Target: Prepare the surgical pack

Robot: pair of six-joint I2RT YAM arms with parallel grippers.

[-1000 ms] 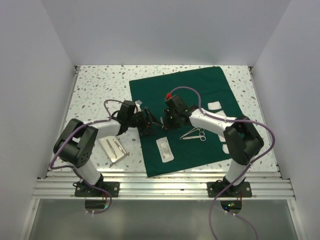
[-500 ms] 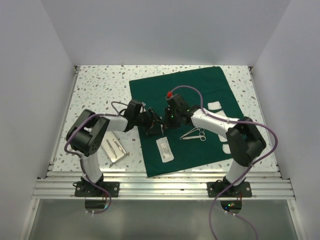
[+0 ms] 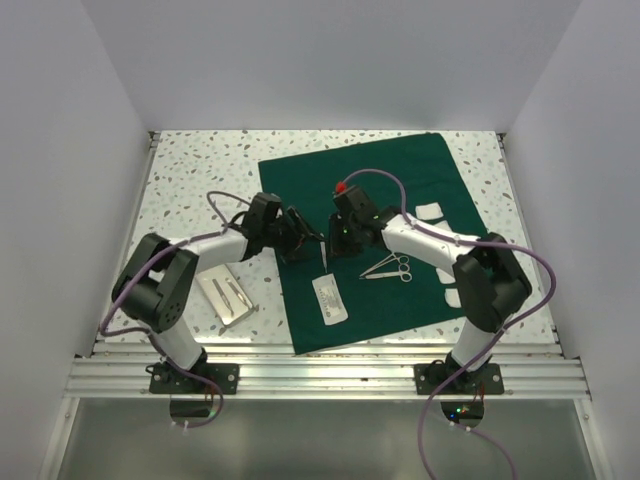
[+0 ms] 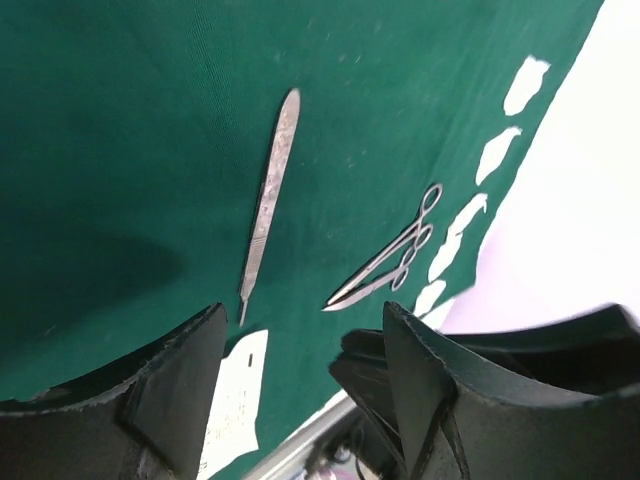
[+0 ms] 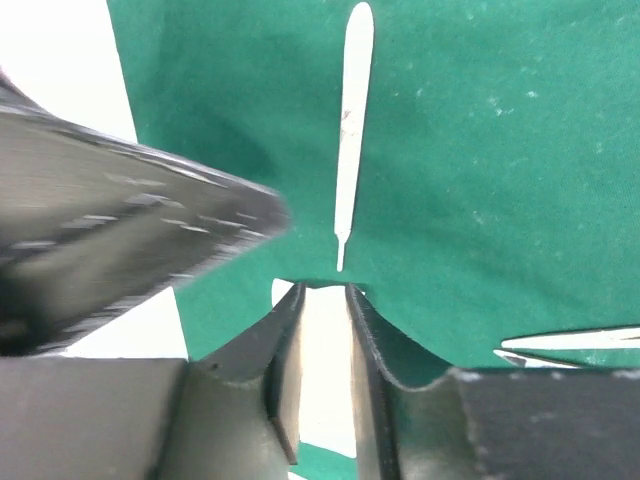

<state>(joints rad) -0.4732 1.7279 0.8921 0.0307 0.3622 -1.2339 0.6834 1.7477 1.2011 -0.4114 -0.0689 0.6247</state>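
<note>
**Operator:** How did my end effectors stand at that point?

**Reviewer:** Your right end effector had its jaws parted only a slit, with nothing between them. The scalpel lay free on the cloth just past its fingertips. Your left end effector was spread wide and empty, just at 9 o'clock of that same scalpel.

**Operator:** And the pack?

**Reviewer:** The surgical pack was a flat, unfolded green sheet on the right half of the desk, running from the 12 o'clock side down to the near edge at 6. On it, your ring-handled forceps sat at 3 o'clock of the scalpel and a sealed packet at 6. Gauze pads lay along its 3 o'clock edge. A small tray of instruments lay off the cloth at 8 o'clock.

**Operator:** What could have gone wrong?

**Reviewer:** In my judgement, crowding. You had both wrists over one thin instrument, so a loose swing could have knocked finger on finger or flicked the scalpel away. A low finger could also have snagged the cloth and dragged everything out of line.

**Operator:** The surroundings?

**Reviewer:** A speckled white desk, plain white walls on three sides, and an aluminium rail at 6 o'clock carrying your arm bases.
</note>
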